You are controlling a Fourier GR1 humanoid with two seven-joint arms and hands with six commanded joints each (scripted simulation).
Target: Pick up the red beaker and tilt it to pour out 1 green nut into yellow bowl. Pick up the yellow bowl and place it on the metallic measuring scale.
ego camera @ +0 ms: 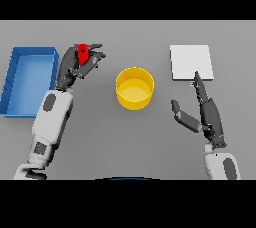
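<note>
Item: red beaker (82,52), which we log clasped in the curled left hand (75,67), left of the yellow bowl (134,88). Right hand (207,114) idle, fingers straight, near the metallic measuring scale (190,62). Risk: overtilting spills extra nuts (none visible to us). No readable markings.

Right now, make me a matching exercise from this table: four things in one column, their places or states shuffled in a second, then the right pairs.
Things:
1. red beaker
2. yellow bowl
3. blue bin
4. scale

Places or states:
A. far left of the table
B. right side, just beyond the right hand's straight fingers
C. held in the left hand's curled fingers
D. middle of the table, between the two hands

Pairs: 1-C, 2-D, 3-A, 4-B
</note>
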